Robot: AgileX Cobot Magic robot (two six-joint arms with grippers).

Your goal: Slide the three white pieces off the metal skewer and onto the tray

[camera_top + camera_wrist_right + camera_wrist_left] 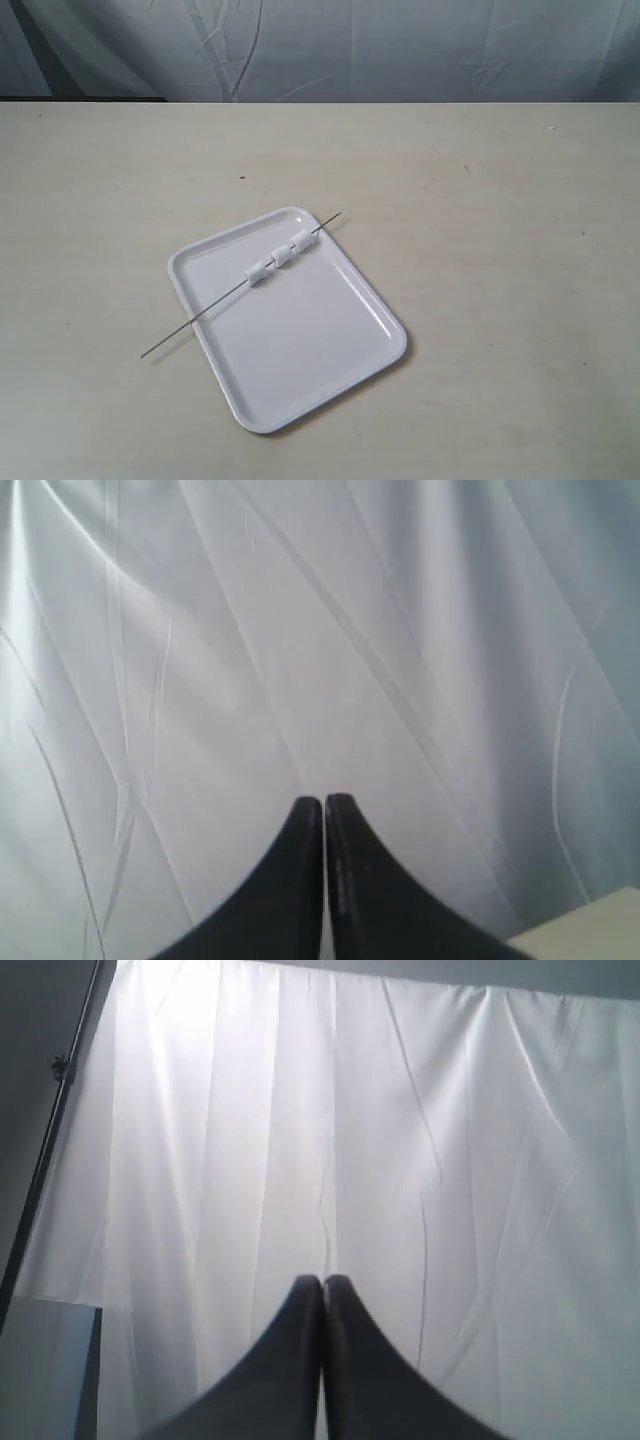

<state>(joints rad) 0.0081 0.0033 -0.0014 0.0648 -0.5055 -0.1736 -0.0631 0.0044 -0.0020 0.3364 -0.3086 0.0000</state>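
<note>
Currently the skewer (200, 318) lies slantwise across the far part of the tray (300, 350), with its near end out over the counter (500, 250). On it the three white pieces (279, 256) sit in a row above the tray, perhaps touching its floor. The left end effector (323, 1295) and the right end effector (323, 815) are each pressed together, empty, and face a white curtain (450, 1160).
</note>
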